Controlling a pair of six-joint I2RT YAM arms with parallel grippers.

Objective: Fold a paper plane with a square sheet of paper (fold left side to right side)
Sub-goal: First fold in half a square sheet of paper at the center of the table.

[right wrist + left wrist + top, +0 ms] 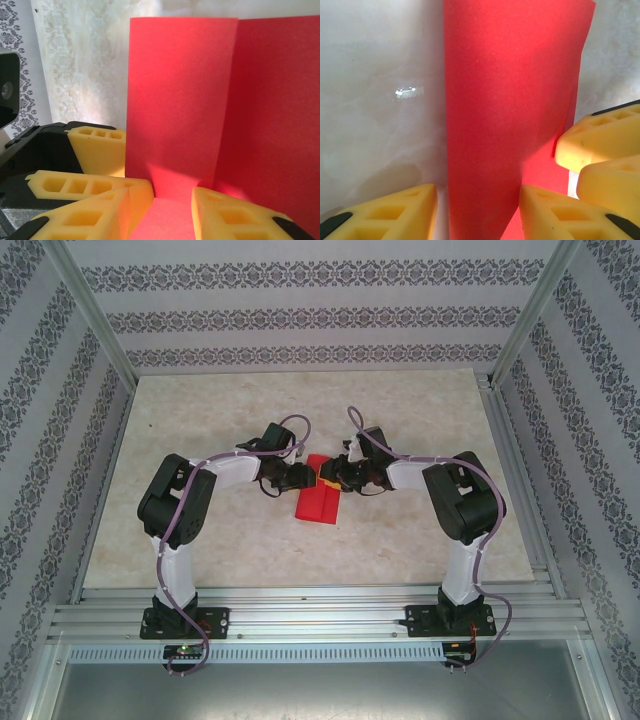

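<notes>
The paper plane (318, 502) lies near the middle of the desk (200, 420), between the two arms. It is thin, matte, bright red paper, part-folded into a long strip with straight edges and one sharp lengthwise crease (no dart nose can be made out yet).

The left end effector (293, 478) is set astride the strip with its jaws about half parted, and nothing is clamped. The right end effector (343, 475) likewise stands partly open, with red paper in the gap but no pinch evident (both are yellow and hollow-celled at the tip).

For the fold to be made well, one side should probably be pinned flat while the free flap is carried from left to right. The edges should be matched before the crease is pressed, since such light paper is likely to slide on the smooth, marbled desk.
</notes>
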